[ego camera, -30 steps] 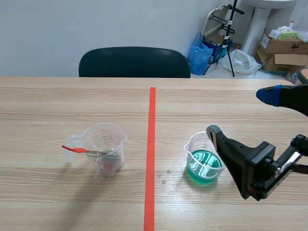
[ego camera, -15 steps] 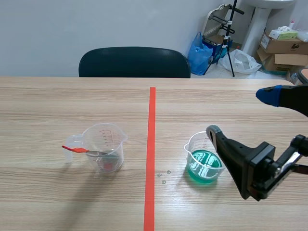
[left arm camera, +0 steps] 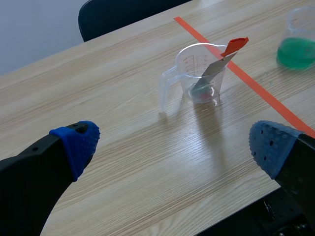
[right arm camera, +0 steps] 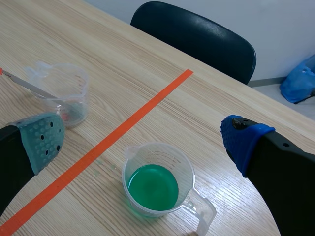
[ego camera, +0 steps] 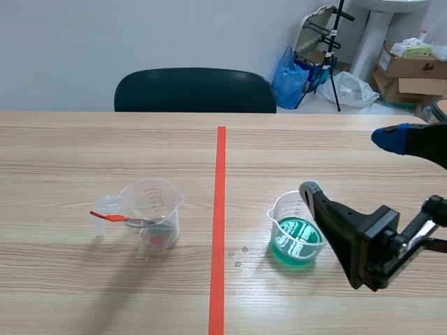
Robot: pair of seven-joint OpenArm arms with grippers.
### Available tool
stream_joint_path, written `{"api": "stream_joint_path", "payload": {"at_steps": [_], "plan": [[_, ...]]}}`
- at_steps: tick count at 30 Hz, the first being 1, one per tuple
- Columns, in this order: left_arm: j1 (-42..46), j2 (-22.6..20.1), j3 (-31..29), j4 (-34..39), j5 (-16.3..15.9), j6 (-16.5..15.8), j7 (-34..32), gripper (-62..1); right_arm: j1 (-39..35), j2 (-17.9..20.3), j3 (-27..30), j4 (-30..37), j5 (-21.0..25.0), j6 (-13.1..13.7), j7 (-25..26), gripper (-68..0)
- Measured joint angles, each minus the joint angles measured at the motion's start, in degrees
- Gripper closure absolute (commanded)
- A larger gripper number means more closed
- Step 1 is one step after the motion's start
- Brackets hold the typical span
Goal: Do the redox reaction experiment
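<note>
A clear measuring cup (ego camera: 150, 213) stands left of the red line, with a metal tool with a red handle (ego camera: 112, 217) leaning in it and something reddish at its bottom. A second clear cup holding green liquid (ego camera: 297, 236) stands right of the line. My right gripper (ego camera: 349, 164) hovers open above and just right of the green cup (right arm camera: 155, 184), which lies below and between its fingers. In the left wrist view my left gripper (left arm camera: 172, 145) is open, well short of the clear cup (left arm camera: 202, 73) and its tool (left arm camera: 234, 45). The left arm is out of the scene view.
A dark chair (ego camera: 195, 89) stands behind the table's far edge. A few small droplets (ego camera: 237, 255) lie on the wood between the line and the green cup. Boxes (ego camera: 412, 66) and bags sit on the floor at the back right.
</note>
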Motion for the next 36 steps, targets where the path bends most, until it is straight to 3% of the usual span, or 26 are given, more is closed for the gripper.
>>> {"api": "stream_joint_path", "payload": {"at_steps": [36], "plan": [[0.0,0.0,0.0,0.0,0.0,0.0,0.0,-62.3,0.0,0.0,0.0,0.0,-0.8,0.0,0.0,-67.9]]}}
